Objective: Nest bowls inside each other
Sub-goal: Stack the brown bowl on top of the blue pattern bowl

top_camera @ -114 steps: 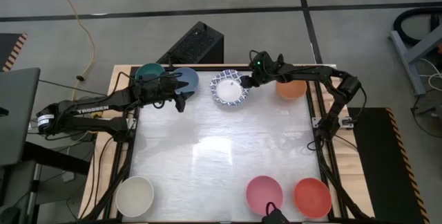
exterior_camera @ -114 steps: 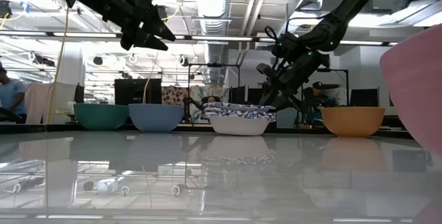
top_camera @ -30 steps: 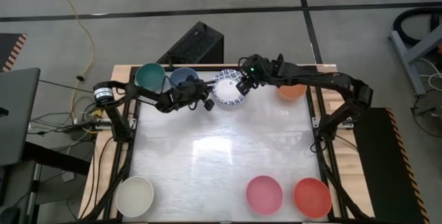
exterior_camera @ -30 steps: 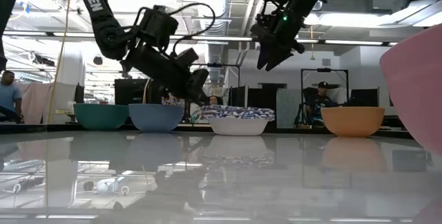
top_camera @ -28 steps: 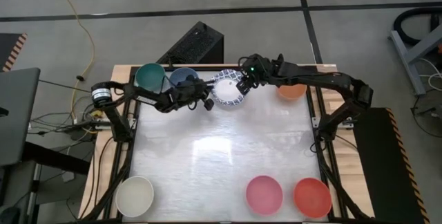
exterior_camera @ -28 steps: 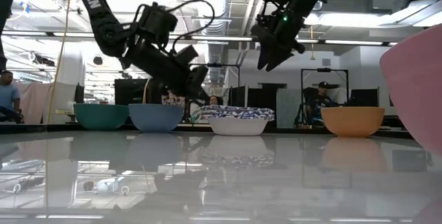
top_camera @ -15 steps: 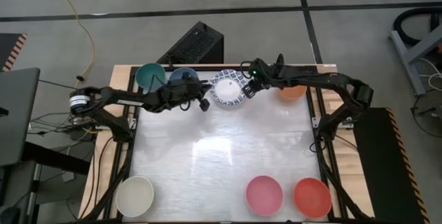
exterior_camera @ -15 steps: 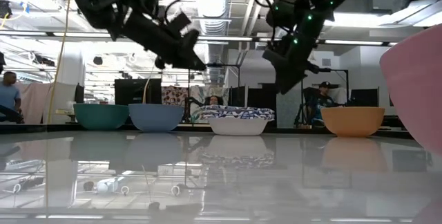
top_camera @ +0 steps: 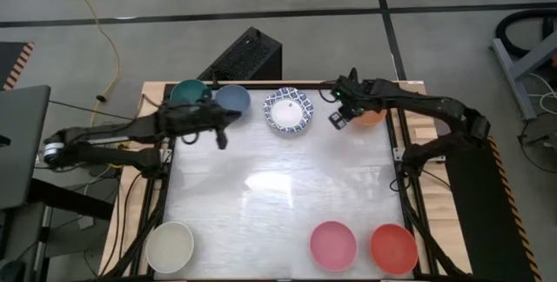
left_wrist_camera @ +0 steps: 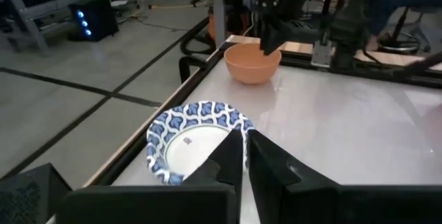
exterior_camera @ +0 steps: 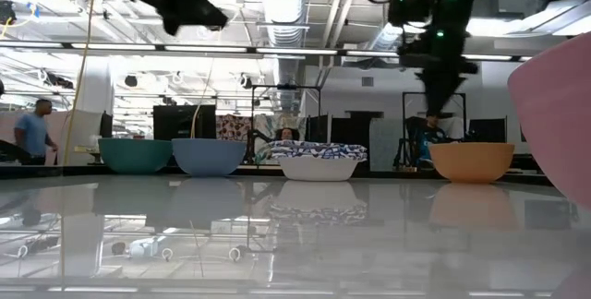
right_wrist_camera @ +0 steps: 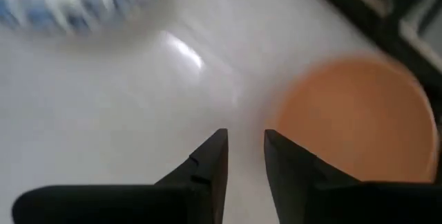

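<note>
Reaching in from the frame's right, the right end effector hovers just beside the orange bowl near the bench's top edge, fingers partly open and holding nothing. The left end effector hangs below the teal bowl and blue bowl, fingers closed and empty. A white, blue-rimmed bowl stack sits top center. Cream, pink and red bowls line the bottom edge.
</note>
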`<state>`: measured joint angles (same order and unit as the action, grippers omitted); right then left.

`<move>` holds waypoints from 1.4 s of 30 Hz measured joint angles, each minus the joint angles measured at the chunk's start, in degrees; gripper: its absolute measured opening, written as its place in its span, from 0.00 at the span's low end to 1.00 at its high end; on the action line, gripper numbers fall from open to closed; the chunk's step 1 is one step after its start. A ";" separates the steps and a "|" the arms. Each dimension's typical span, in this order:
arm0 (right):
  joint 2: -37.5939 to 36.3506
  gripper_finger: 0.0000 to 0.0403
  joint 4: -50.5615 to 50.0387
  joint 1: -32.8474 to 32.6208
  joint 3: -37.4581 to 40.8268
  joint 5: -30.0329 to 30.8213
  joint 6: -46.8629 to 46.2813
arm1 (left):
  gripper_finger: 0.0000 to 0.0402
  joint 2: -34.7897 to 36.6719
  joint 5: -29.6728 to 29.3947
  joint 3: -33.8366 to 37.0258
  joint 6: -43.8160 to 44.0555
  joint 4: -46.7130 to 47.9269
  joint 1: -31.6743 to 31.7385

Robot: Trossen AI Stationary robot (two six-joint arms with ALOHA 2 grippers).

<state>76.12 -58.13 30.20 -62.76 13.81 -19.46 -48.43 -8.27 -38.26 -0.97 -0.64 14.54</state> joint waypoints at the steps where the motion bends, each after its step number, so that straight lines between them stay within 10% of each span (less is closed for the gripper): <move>1: -0.04 0.30 -2.31 0.15 0.00 0.01 -0.02 | 0.06 1.86 0.00 0.00 -0.04 2.20 -0.18; 16: 0.04 0.58 -3.48 1.09 1.85 2.22 -0.02 | 0.59 14.89 0.26 0.00 5.95 19.94 -4.87; 31: 9.69 0.55 0.00 1.20 7.34 1.75 0.39 | 0.64 14.71 0.12 0.00 6.69 22.37 -5.13; 42: 14.00 0.09 0.57 1.18 7.37 3.11 -4.00 | 0.64 14.71 -0.09 0.00 7.25 24.29 -5.11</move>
<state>90.13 -57.56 31.38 -55.40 16.92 -23.46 -33.71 -8.36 -38.26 6.27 23.64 9.43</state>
